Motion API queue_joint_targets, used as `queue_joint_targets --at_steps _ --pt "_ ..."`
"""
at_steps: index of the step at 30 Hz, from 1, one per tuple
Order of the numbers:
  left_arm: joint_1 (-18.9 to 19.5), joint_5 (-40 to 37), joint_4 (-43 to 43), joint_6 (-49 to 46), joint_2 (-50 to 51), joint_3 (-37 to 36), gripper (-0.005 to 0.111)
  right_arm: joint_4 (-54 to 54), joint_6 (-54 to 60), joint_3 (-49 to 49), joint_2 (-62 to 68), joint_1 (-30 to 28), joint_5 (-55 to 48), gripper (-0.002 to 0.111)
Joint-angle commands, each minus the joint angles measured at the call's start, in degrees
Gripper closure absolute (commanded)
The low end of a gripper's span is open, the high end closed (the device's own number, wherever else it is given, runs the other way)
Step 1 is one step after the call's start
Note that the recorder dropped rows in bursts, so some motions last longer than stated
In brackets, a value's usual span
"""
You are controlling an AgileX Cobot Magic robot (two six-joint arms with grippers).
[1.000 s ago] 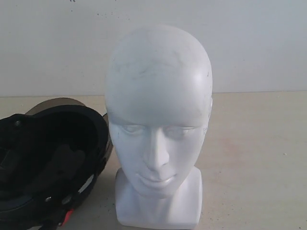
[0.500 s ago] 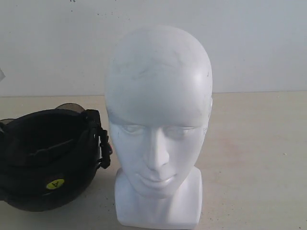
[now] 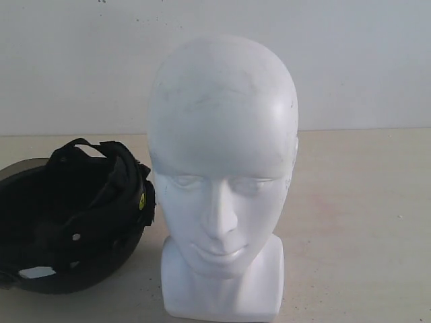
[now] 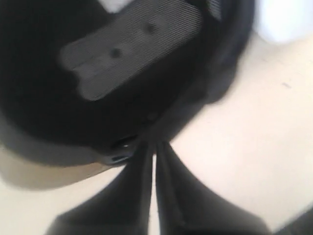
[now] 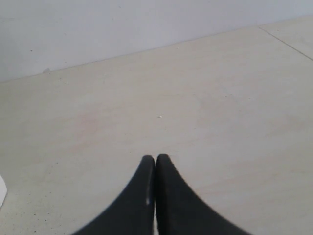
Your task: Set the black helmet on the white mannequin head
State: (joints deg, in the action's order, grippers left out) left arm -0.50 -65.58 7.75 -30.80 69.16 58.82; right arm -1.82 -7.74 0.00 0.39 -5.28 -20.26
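The white mannequin head [image 3: 222, 168] stands upright in the middle of the exterior view, facing the camera. Beside it on the left, close to its cheek, is the black helmet [image 3: 67, 222], tilted with its padded inside and straps showing. No gripper shows in the exterior view. Seen from the left wrist, my left gripper [image 4: 154, 145] is pinched shut on the rim of the black helmet [image 4: 122, 63], next to the smoky visor edge [image 4: 44, 171]. A corner of the white head [image 4: 286, 19] shows there. My right gripper [image 5: 155, 159] is shut on nothing, over bare table.
A beige table [image 3: 357, 222] runs back to a plain white wall [image 3: 363, 60]. A small white edge [image 5: 1, 191] shows at the border of the right wrist view.
The helmet has rolled over in the left gripper's hold: the yellow sticker has moved from its front to the rim by the head, and the straps have come up on top. The head has not moved.
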Motion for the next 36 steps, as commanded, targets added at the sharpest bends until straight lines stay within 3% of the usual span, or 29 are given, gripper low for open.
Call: queue_joint_targets --at_steps 1,4,5,7,12,14,18,22,25,27,31,36 --pt "-1.54 -4.38 10.40 -13.30 -0.61 0.11 0.102 0.01 0.20 0.00 -0.39 -0.38 0.19 0.108" --pt "-2.97 -4.38 12.50 -14.28 -2.34 0.11 0.101 0.01 0.20 0.00 -0.39 -0.38 0.19 0.108" --pt "-3.55 -4.38 11.89 -14.16 -3.38 -0.47 0.095 0.01 0.20 0.00 -0.39 -0.38 0.19 0.108" --pt "-3.55 -4.38 11.76 -14.49 -4.35 -1.58 0.077 0.01 0.20 0.00 -0.39 -0.38 0.19 0.108" --pt "-3.55 -3.09 15.66 -19.91 -4.63 -6.69 0.016 0.01 0.20 0.00 -0.39 -0.38 0.19 0.108" --pt "-3.55 2.18 16.04 -20.41 -4.53 -9.39 0.009 0.01 0.20 0.00 -0.39 -0.38 0.19 0.108" --pt "-3.55 14.96 19.62 -21.22 -3.03 -13.95 0.009 0.01 0.20 0.00 -0.39 -0.38 0.34 0.108" --pt "-3.55 21.89 27.33 -26.28 2.31 -15.11 0.009 0.01 0.20 0.00 -0.39 -0.38 0.44 0.108" --pt "-6.32 29.89 28.89 -25.64 12.40 -15.20 0.022 0.01 0.20 0.00 -0.39 -0.38 0.44 0.108" --pt "-7.57 32.94 28.74 -25.85 17.46 -14.99 0.024 0.01 0.20 0.00 -0.39 -0.38 0.44 0.108" --pt "-7.57 32.47 28.48 -25.24 18.94 -14.47 0.024 0.01 0.20 0.00 -0.39 -0.38 0.44 0.108" --pt "-7.57 32.69 21.55 -21.97 16.64 -14.47 0.024 0.01 0.20 0.00 -0.39 -0.38 0.44 0.108"
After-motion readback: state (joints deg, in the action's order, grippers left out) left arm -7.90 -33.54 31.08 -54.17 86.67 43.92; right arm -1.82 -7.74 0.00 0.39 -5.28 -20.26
